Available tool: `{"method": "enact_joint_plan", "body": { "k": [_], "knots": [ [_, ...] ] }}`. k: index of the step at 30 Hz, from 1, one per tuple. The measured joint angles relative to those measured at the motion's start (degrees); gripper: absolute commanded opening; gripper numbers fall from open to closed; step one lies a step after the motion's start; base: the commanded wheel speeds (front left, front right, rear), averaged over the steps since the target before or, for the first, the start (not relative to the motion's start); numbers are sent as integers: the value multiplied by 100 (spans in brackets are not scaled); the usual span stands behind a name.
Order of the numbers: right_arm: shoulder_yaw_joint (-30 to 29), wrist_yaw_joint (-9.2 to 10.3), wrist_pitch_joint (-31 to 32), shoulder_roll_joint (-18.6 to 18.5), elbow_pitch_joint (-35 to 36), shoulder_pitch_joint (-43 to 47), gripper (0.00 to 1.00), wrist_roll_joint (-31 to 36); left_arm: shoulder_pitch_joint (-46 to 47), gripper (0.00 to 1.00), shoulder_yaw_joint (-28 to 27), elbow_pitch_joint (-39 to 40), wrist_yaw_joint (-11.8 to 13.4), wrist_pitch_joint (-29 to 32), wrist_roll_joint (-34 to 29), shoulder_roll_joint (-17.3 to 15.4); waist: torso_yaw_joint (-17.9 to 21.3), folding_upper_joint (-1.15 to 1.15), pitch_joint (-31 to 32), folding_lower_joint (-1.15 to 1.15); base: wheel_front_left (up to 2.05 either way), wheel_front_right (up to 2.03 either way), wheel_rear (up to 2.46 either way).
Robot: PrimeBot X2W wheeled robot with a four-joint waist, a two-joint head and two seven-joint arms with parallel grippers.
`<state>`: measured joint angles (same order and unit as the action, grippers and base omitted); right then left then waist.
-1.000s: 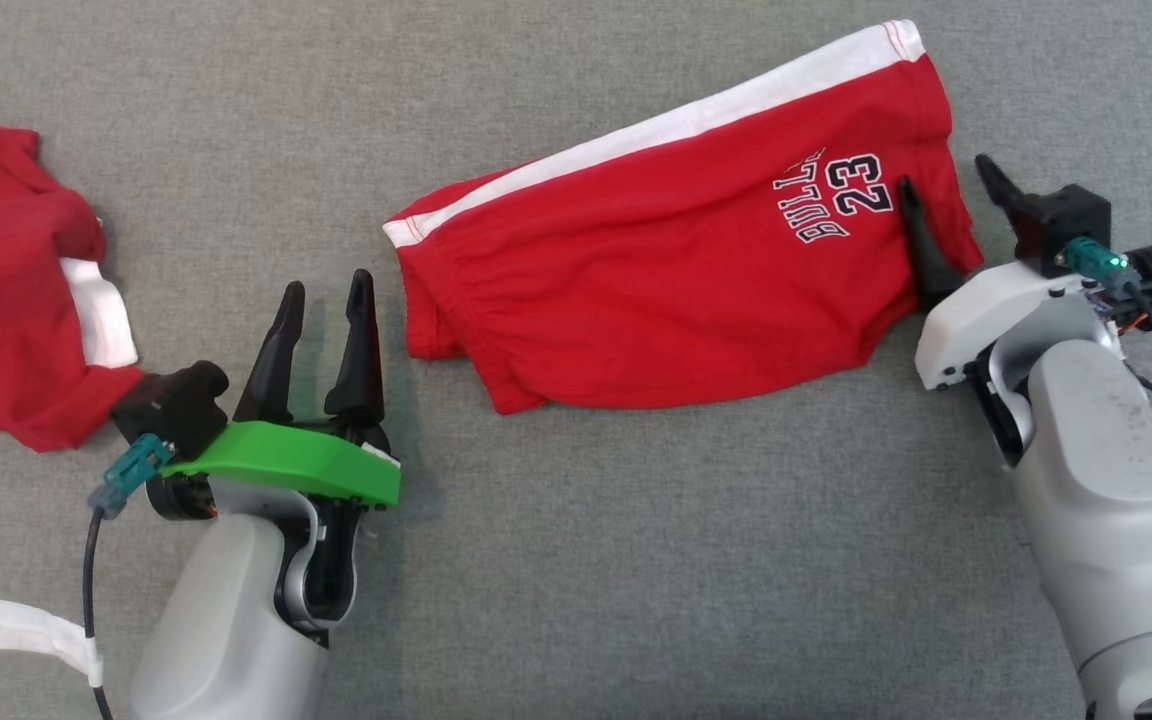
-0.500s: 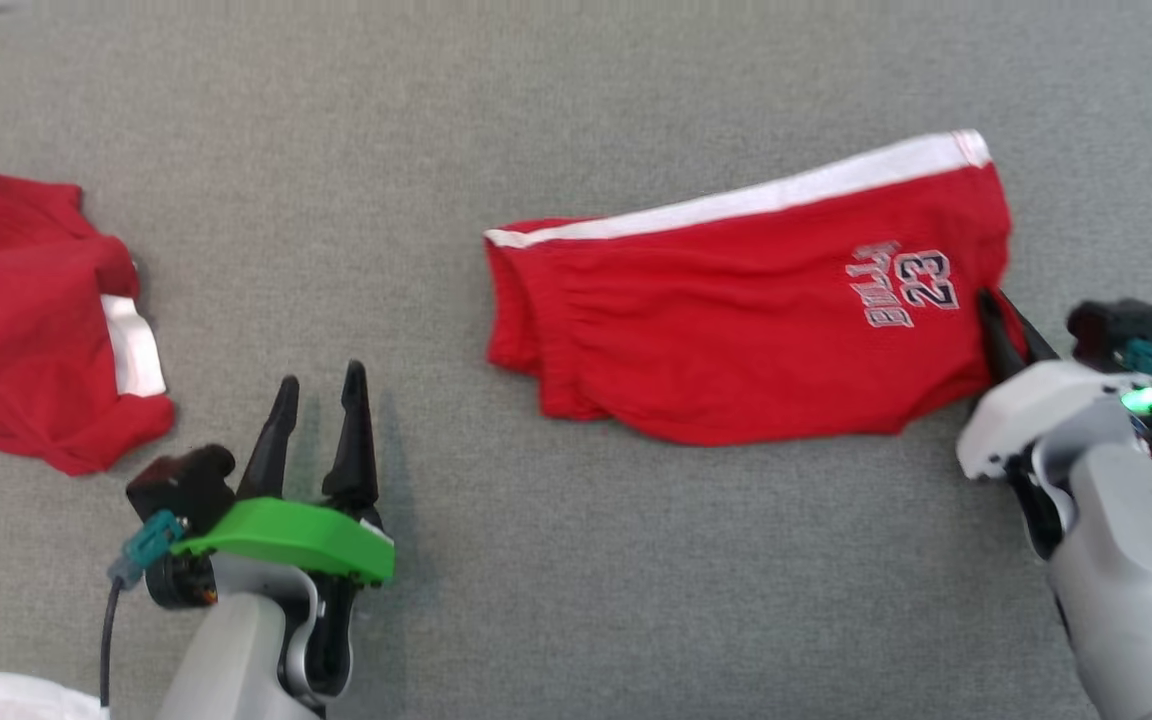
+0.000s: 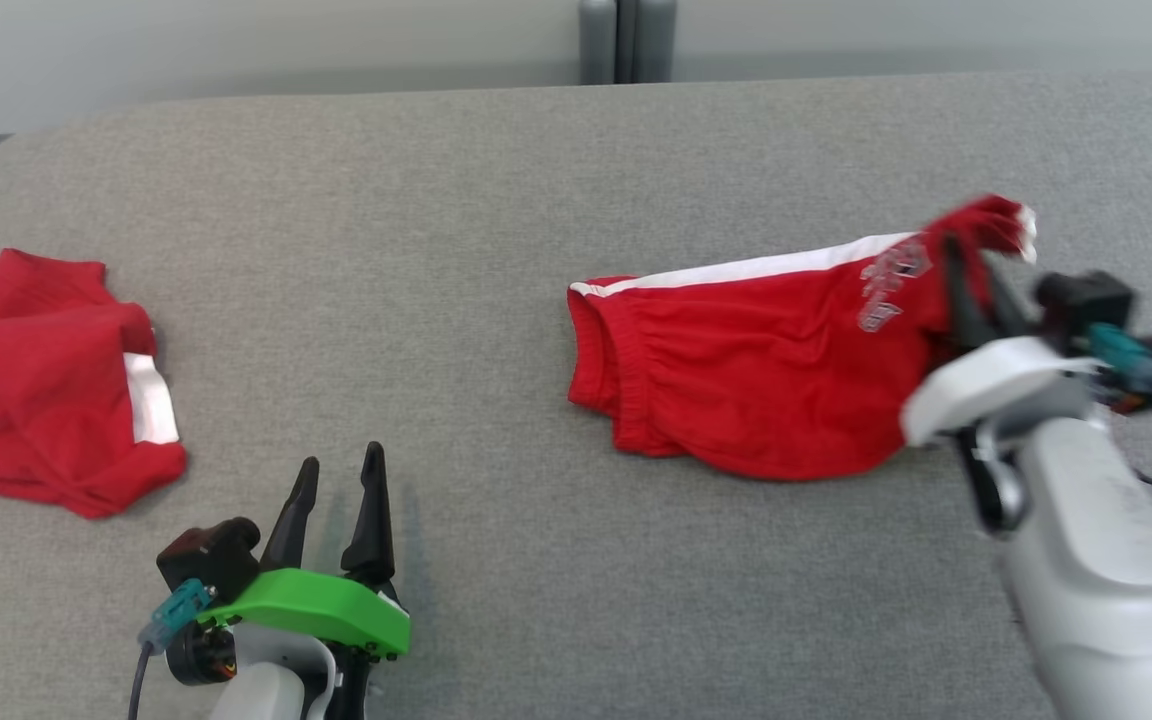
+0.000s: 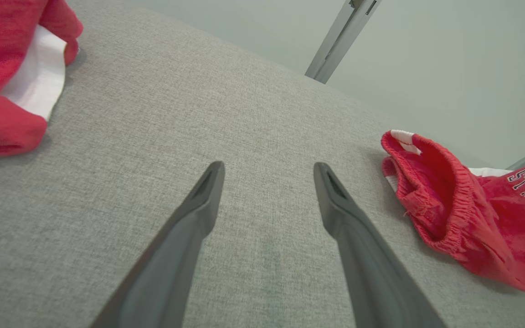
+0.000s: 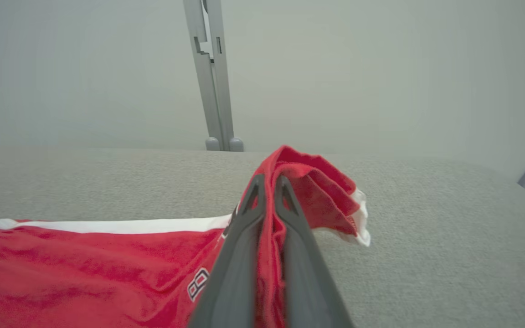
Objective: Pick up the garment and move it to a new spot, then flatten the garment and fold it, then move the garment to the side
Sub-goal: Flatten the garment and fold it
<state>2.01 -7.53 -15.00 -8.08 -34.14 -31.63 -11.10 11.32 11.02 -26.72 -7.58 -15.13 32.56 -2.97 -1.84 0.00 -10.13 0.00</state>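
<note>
Red shorts with a white side stripe and printed lettering lie on the grey table at centre right. My right gripper is shut on the shorts' right end, which is lifted off the table and bunched above the fingers. The right wrist view shows that gripper with red cloth pinched between its two fingers. My left gripper stands open at the lower left, empty, well left of the shorts. In the left wrist view, that gripper hovers over bare table, with the shorts' waistband end to its right.
A second red garment with a white patch lies crumpled at the far left; it is also seen in the left wrist view. The table's far edge meets a pale wall with a grey post.
The head camera has tilted up, bringing the far edge and wall into view. My right gripper closed on the shorts' right end and raised it. The left gripper stayed open.
</note>
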Motion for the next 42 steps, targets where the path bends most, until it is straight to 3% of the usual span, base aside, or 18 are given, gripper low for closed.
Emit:
{"method": "enact_joint_plan", "body": {
  "k": [7,8,9,13,17,21,26,30,35,42],
  "knots": [
    [2079,-1,256,515,30,-303,2,-205,-4,100,34,-96,0,0,3,10,-248,0,40,0,0,0,0],
    [2387,-1,297,527,-73,-294,36,-238,-4,100,36,-115,0,-1,4,10,-300,0,41,0,0,0,0],
    [2649,-1,296,526,-147,-280,100,-283,-4,100,45,-133,0,0,4,10,-352,0,43,0,0,0,0],
    [3429,-1,196,532,-104,-108,100,-898,-11,100,-9,-178,0,0,-62,11,-527,0,57,0,0,0,0],
    [3497,-1,65,541,-129,-62,100,-1009,-75,100,-152,-188,0,0,-226,11,-542,0,98,0,0,0,0],
    [2772,-1,3,535,-116,41,100,-710,-205,100,-334,-64,0,0,-650,12,-405,0,148,0,0,0,0],
    [1405,-1,0,527,422,528,100,49,-285,100,-556,115,0,0,-1158,14,-172,0,224,0,0,0,0],
    [664,0,0,522,757,1065,100,390,-391,100,-708,241,0,0,-1436,16,-6,0,311,0,0,0,0],
    [203,0,-1,524,910,1616,100,503,-567,100,-770,365,1,0,-1815,16,125,0,478,0,0,0,0],
    [4,0,-1,525,865,2264,100,391,-994,100,-789,497,111,0,-1806,16,250,0,746,0,0,0,0]
  ]
}}
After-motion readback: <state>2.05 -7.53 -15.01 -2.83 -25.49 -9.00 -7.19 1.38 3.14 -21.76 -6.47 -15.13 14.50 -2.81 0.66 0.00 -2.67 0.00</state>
